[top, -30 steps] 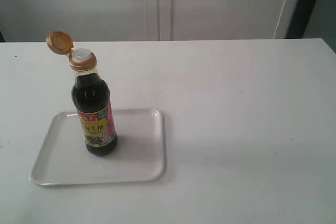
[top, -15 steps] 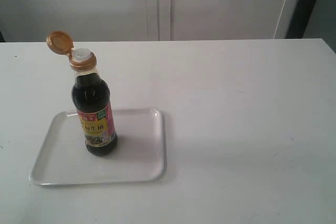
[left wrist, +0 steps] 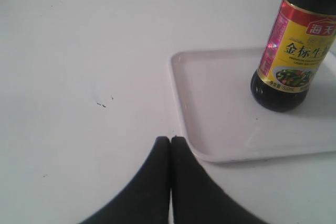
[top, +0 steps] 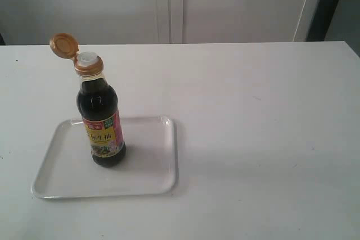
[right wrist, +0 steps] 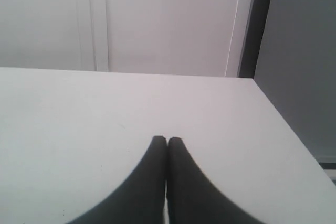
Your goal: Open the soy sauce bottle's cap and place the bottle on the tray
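The soy sauce bottle [top: 102, 122] stands upright on the white tray [top: 146, 167], left of the table's middle. Its golden-orange cap [top: 63, 45] is flipped open and hangs back from the collar, baring the white spout [top: 88, 58]. In the left wrist view the bottle [left wrist: 294, 51] stands on the tray [left wrist: 210, 108], and my left gripper [left wrist: 170, 139] is shut with nothing in it, just off the tray's near corner. My right gripper [right wrist: 167, 140] is shut and empty over bare table. Neither gripper shows in the exterior view.
The white table [top: 253, 111] runs back to a pale wall with panel seams [top: 169, 4]. The table's right edge [right wrist: 283, 124] and a dark strip [top: 329, 4] beside the wall lie to the right. Small dark specks [left wrist: 102, 103] mark the tabletop.
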You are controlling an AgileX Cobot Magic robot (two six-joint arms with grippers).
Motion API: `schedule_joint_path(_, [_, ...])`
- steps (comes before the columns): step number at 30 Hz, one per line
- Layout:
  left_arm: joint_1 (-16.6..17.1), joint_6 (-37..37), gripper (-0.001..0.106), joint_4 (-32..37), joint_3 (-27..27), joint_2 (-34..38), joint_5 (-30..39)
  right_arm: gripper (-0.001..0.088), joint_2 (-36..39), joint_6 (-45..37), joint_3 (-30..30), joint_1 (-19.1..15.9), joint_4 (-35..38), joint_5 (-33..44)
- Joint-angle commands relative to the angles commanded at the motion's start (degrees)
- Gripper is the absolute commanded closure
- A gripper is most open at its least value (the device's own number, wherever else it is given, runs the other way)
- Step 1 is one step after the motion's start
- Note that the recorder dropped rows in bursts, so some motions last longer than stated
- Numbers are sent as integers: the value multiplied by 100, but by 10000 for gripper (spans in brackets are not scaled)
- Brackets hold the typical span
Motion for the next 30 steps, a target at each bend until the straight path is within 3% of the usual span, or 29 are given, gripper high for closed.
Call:
schedule_joint_path(10, [0, 0, 1053, 0, 0, 0, 0, 868, 0, -260, 60, 0, 130, 12])
schedule_joint_path(16, [0, 0, 1053, 0, 0, 0, 0, 868, 0, -276, 60, 0, 130, 697])
schedule_joint_path(30, [0, 0, 1053, 0, 0, 0, 0, 868, 0, -276, 60, 0, 130, 771])
